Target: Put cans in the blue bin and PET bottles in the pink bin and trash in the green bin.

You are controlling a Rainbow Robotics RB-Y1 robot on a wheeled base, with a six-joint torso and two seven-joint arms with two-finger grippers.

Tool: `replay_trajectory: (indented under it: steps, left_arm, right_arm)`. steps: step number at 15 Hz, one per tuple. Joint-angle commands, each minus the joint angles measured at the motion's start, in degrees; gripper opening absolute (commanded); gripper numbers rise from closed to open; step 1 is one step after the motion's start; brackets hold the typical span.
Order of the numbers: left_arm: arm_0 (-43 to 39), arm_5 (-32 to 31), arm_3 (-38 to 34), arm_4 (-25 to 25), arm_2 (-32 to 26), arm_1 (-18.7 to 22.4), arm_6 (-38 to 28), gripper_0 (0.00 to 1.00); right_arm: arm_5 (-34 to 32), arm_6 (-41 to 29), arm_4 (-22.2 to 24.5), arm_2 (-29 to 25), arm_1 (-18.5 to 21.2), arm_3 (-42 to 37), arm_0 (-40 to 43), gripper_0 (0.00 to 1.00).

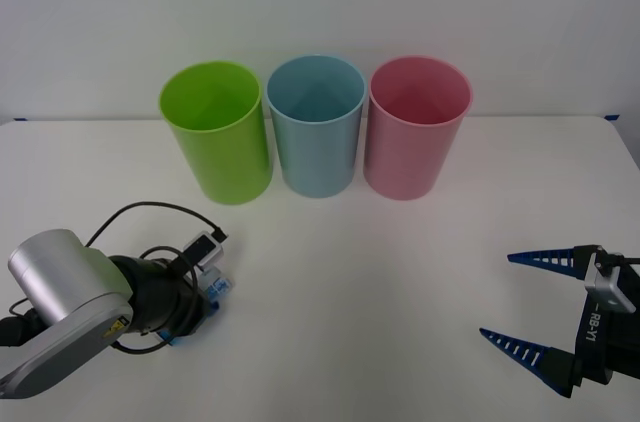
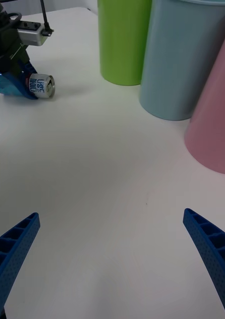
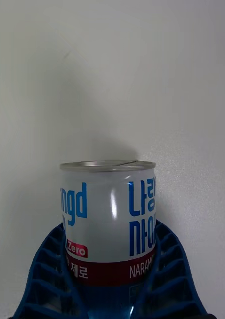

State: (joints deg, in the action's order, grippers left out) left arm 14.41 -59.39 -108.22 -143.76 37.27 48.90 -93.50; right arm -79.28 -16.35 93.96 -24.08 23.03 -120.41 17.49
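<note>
Three bins in row at far side of white desk (image 1: 400, 282): green bin (image 1: 215, 132) on left, blue bin (image 1: 316, 125) in middle, pink bin (image 1: 414, 127) on right, all upright, standing close together. One can (image 2: 39, 85), lying on side on desk near left front, silver top toward bins. Left claw (image 1: 203, 298) low at desk, blue fingers (image 3: 48, 274) clamped on can from both sides. Right claw (image 1: 540, 307) near right front, fingers wide apart, holding nothing. Bin contents hard to judge, seemingly nothing inside.

Green bin (image 1: 217, 137) left, blue bin (image 1: 316, 130) middle, pink bin (image 1: 416, 132) right.
</note>
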Motion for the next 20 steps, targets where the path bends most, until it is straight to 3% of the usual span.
replay_trajectory:
  steps: [1,2,6,10,14,17,20]
  left_arm:
    - [0.00,0.07,-2.70,1.20,-0.01,2.34,-0.02,0.00]
    - [-0.17,0.42,-3.75,1.56,-0.01,3.13,-0.02,0.00]
    - [-5.71,11.40,-7.71,2.70,-4.58,6.03,1.65,0.00]
    - [-11.42,20.37,-8.14,3.58,-10.47,3.92,8.77,0.00]
    - [-19.42,21.25,-8.76,12.54,-22.60,-4.52,27.23,0.00]
    - [-23.02,20.81,-9.90,23.35,-26.81,-5.66,36.11,0.00]
    - [-27.33,13.86,-11.57,32.41,-34.64,-10.50,46.30,0.00]
  right_arm:
    - [0.00,0.00,0.00,0.00,0.00,0.00,0.00,1.00]
    - [0.00,0.00,0.00,0.00,0.00,0.00,0.00,1.00]
    - [0.00,0.00,0.00,0.00,0.00,0.00,0.00,1.00]
    - [0.00,0.00,0.00,0.00,0.00,0.00,0.00,1.00]
    - [0.00,0.00,0.00,0.00,0.00,0.00,0.00,1.00]
    - [0.00,0.00,0.00,0.00,0.00,0.00,0.00,1.00]
    - [0.00,0.00,0.00,0.00,0.00,0.00,0.00,1.00]
